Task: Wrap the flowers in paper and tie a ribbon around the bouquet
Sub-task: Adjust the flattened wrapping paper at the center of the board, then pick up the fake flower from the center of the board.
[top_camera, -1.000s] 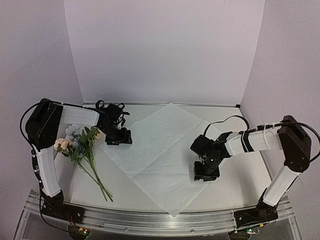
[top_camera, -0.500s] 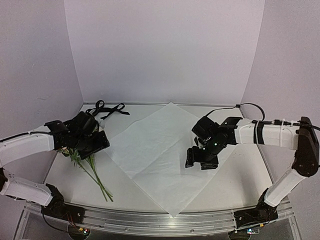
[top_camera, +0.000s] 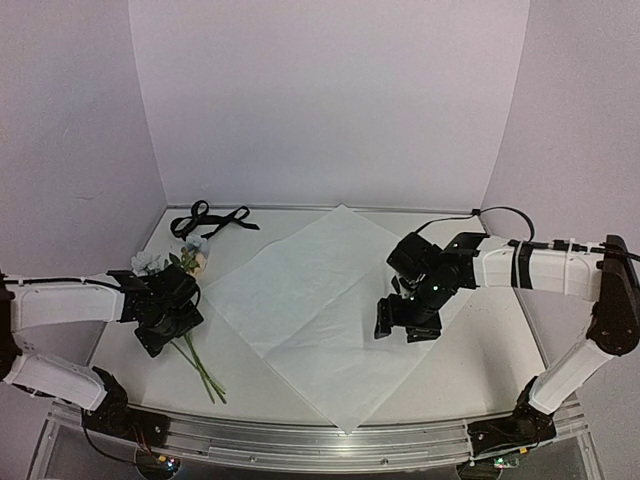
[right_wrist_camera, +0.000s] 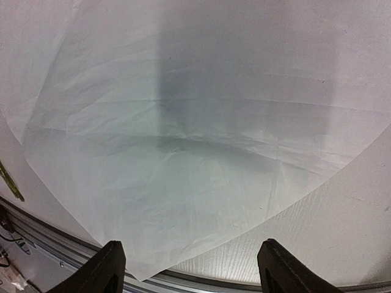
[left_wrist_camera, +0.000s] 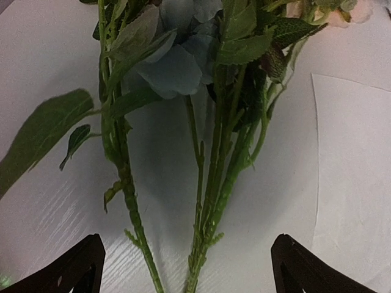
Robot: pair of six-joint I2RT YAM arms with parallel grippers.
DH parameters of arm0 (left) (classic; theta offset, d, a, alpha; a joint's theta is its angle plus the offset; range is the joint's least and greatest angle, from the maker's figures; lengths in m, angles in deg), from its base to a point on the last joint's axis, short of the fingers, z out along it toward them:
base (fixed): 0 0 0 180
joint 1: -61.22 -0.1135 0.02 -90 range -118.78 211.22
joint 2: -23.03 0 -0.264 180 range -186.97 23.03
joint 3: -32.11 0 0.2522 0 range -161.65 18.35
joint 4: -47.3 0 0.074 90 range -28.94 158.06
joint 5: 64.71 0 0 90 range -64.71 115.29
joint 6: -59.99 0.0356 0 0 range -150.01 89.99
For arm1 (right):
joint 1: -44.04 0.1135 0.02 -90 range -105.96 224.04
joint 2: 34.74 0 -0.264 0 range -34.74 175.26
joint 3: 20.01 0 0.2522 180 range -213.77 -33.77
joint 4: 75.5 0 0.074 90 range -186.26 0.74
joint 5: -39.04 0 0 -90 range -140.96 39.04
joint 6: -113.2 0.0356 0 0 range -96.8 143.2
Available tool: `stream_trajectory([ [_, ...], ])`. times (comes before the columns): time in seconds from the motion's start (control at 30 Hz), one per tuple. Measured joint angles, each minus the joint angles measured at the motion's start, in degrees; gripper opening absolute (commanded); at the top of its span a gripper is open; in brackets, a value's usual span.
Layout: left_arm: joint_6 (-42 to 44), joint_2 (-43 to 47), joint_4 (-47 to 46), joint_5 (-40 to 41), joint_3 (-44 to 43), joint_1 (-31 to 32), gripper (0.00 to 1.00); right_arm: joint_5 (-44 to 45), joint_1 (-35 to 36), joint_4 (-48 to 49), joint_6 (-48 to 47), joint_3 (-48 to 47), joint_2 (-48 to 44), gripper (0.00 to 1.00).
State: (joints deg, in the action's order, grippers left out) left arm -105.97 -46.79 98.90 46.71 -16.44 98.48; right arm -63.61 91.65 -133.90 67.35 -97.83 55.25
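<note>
The flowers [top_camera: 190,260] are laid near the left edge of the worktop [top_camera: 480,370], just beside the paper [top_camera: 320,300], which is spread flat in the middle. The left gripper [left_wrist_camera: 188,268] is held open above the stems, one finger at each side of them. The right gripper [right_wrist_camera: 189,268] is held open over the paper. The ribbon [top_camera: 205,218] is seen at the far left corner.

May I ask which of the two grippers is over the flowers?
The left gripper, jaws open above the stems; the right gripper is over the paper.
</note>
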Motion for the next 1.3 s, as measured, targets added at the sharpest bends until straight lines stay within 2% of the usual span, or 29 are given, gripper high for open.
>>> stream_trajectory([
  [0.1,1.75,-4.97,-4.01,-0.26,0.0,-2.87,0.93,-0.17,0.0,-0.28,-0.14,-0.04,0.0,0.76],
  [0.23,4.43,-8.4,-8.45,-0.94,0.0,-5.02,0.85,-0.23,0.0,-1.47,-0.38,-0.58,-0.02,0.76],
  [0.37,7.2,-11.74,-12.77,-2.36,-0.03,-6.88,0.72,0.1,0.0,-2.51,-0.55,-1.49,-0.02,0.77],
  [0.47,8.3,-12.72,-14.68,-1.83,0.01,-7.42,0.57,0.39,0.0,-3.37,-0.62,-2.6,-0.02,0.77],
  [0.63,10.42,-13.51,-15.45,-1.47,0.09,-7.7,0.23,1.18,0.0,-4.92,-0.65,-5.62,0.37,0.78],
  [0.7,11.69,-13.52,-15.32,-1.62,0.11,-7.74,0.12,1.42,0.0,-5.49,-0.73,-6.89,0.92,0.78],
  [0.8,13.62,-13.14,-14.4,-1.48,0.13,-7.74,0.01,1.71,0.0,-5.98,-1.2,-8.39,2.14,0.78],
  [1.07,21.11,-2.74,-6.39,2.12,-1.03,-7.6,0.0,1.67,-0.63,-7.36,-2.74,-9.33,3.9,0.8],
  [1.2,24.39,2.3,-2.55,5.15,-6.34,-5.41,0.0,0.58,-2.77,-7.53,-2.76,-6.63,1.09,0.8],
  [1.3,26.3,1.9,-1.36,6.7,-12.81,-0.59,0.0,-0.41,-5.15,-8.02,-2.78,-3.87,-2.56,0.8],
])
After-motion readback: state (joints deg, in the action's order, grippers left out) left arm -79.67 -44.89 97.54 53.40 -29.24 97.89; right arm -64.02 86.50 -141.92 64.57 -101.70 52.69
